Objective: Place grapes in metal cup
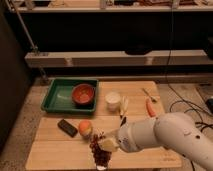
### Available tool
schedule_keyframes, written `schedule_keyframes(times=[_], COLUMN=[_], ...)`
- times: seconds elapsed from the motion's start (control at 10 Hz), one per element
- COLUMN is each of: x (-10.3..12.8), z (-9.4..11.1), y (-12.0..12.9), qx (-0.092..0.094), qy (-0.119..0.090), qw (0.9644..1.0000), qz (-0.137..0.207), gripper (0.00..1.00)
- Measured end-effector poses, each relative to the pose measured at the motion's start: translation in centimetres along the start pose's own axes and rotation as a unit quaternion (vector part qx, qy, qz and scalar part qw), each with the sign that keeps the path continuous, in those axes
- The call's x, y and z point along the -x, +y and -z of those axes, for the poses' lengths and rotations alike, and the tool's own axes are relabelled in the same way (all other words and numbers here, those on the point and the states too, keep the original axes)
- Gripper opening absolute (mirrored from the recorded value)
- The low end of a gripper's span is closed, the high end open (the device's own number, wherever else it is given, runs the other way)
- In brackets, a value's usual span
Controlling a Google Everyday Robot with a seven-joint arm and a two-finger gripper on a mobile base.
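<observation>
My gripper is well above the front of the wooden table, at the end of the bulky white arm that comes in from the right. It is shut on the grapes, a dark reddish cluster that hangs down from its fingers towards the table's front edge. A small pale glint right under the bunch looks like the rim of the metal cup. The rest of the cup is hidden by the grapes.
A green tray at the back left holds an orange-red bowl. A white cup, a pale stick-like item and a carrot lie behind the arm. An orange-yellow fruit and a black block sit left of the grapes.
</observation>
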Motion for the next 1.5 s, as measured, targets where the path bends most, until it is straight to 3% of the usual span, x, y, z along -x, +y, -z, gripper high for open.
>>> schedule_keyframes(times=[1.5], x=[1.5], z=[-1.7], y=[1.3], qx=[-0.022], qy=[-0.012], qw=[0.9996], qz=[-0.009], gripper=[0.0])
